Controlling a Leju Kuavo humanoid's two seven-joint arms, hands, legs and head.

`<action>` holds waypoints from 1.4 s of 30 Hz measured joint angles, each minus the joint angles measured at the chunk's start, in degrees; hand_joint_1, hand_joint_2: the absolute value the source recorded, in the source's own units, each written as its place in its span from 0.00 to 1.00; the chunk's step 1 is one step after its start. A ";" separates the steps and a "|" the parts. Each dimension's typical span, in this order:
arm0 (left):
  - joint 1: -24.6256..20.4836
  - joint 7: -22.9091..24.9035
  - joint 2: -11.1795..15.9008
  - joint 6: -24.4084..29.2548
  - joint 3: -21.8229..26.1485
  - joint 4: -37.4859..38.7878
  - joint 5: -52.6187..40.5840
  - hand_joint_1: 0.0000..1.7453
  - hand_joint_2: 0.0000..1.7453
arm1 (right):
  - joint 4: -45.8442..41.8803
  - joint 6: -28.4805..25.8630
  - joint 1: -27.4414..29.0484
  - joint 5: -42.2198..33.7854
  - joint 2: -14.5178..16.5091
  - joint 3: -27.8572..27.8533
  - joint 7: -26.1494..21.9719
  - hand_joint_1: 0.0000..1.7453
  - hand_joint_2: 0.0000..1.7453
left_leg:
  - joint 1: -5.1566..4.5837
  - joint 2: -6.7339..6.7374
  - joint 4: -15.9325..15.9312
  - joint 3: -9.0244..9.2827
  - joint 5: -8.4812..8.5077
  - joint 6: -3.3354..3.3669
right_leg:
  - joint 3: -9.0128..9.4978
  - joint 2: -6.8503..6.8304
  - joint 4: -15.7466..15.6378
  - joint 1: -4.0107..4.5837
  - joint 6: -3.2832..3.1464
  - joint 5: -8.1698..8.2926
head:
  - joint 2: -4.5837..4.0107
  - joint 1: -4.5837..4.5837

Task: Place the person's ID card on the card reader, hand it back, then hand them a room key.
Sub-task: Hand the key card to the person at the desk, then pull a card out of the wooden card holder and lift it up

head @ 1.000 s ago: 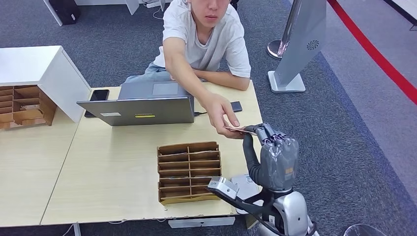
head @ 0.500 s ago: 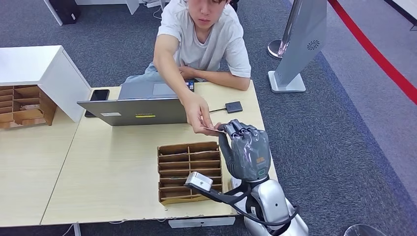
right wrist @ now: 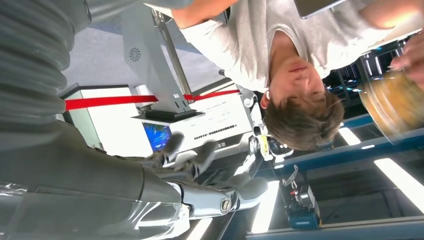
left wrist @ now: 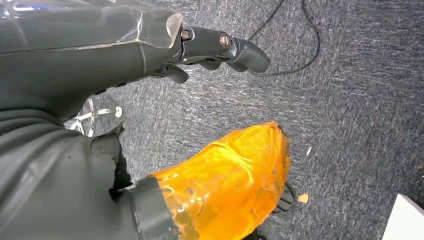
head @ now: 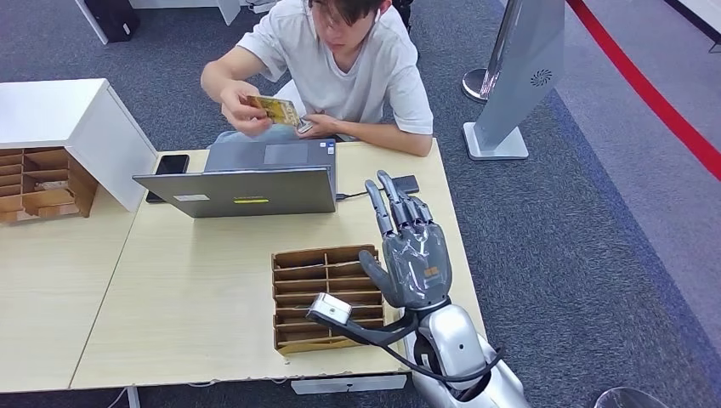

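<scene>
ID card (head: 275, 110) above wooden table (head: 195, 289)

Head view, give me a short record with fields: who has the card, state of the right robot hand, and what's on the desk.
card holder: person holds the card above the laptop
right robot hand: raised over the desk, fingers apart, holding nothing
desk items: wooden slotted organizer, laptop, black phone
</scene>
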 joint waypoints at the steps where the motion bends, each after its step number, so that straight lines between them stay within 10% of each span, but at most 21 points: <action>1: -0.02 0.00 0.01 0.01 -0.01 0.00 0.01 0.00 0.00 | 0.10 0.04 -0.08 -0.14 0.00 0.10 0.08 0.00 0.00 | 0.00 0.00 0.00 0.00 0.00 0.00 | 0.00 0.00 0.00 0.00 0.00 0.00 | 0.00 0.00; 42: 0.90 -1.58 0.01 0.88 0.01 0.00 2.49 0.00 0.00 | -4.92 -2.24 3.94 -21.39 -0.38 5.96 -12.10 0.00 0.00 | 0.00 0.01 0.00 0.00 0.00 0.00 | -0.01 0.01 -0.01 0.00 0.00 0.00 | 0.00 0.01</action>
